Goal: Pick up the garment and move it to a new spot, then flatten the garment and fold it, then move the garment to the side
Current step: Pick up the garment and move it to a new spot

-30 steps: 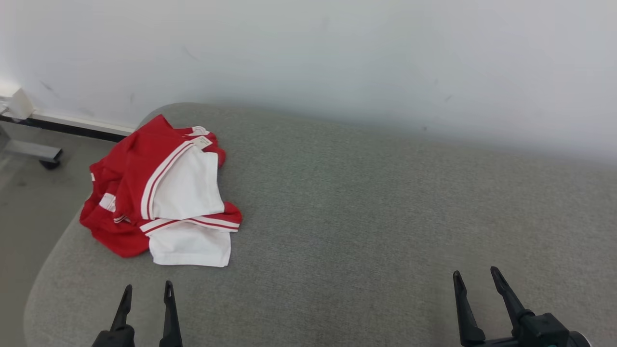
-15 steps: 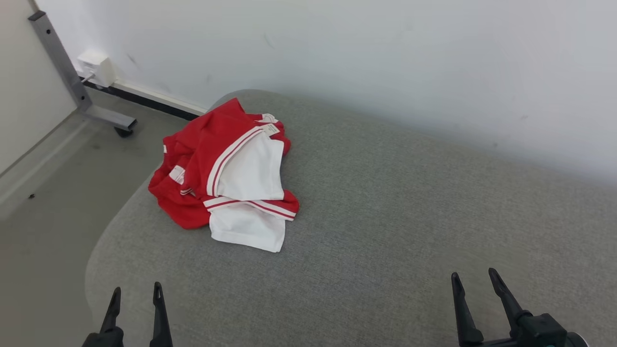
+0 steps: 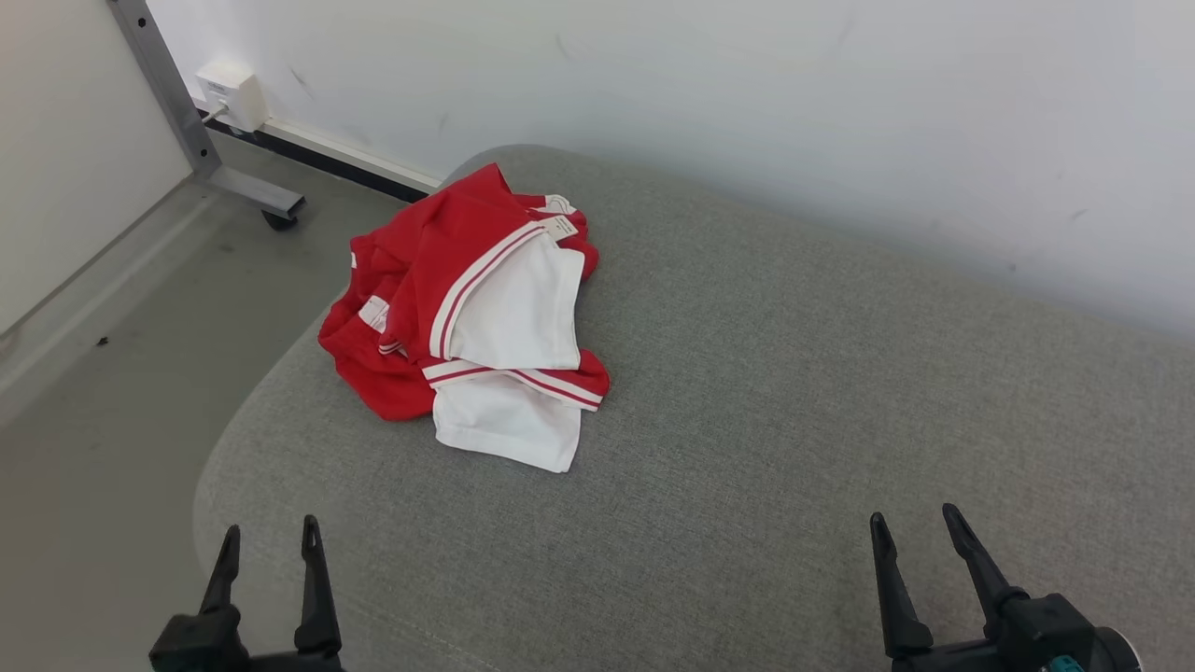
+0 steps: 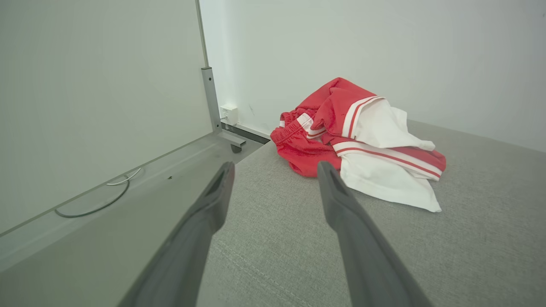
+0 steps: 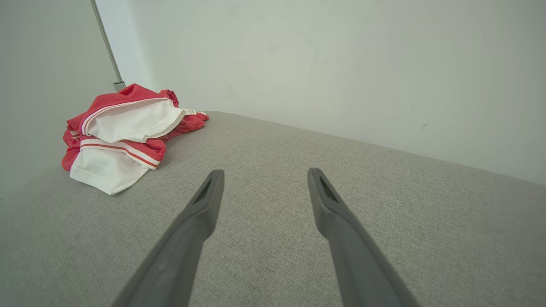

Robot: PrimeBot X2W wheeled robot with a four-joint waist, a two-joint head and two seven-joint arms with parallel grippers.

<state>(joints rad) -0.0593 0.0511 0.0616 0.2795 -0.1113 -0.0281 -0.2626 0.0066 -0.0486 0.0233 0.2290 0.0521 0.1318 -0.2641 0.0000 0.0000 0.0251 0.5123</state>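
Note:
The garment (image 3: 476, 317) is a crumpled red and white pair of shorts with striped trim, lying near the far left end of a grey cushioned surface (image 3: 794, 392). It also shows in the left wrist view, garment (image 4: 362, 136), and at the left of the right wrist view, garment (image 5: 123, 132). My left gripper (image 3: 269, 537) stands open near the front left edge, well short of the garment, with nothing between its fingers. My right gripper (image 3: 913, 525) is open too, far to the right over bare cushion.
A white wall (image 3: 747, 112) runs behind the cushion. To the left the floor (image 3: 121, 327) drops away past the cushion's rounded edge, with a metal wheeled frame leg (image 3: 233, 177), a wall socket box (image 3: 231, 93) and a pale panel (image 4: 85, 106).
The head camera has turned left, so the garment sits further right in the picture and more floor shows. The garment has not moved, and both grippers stay open.

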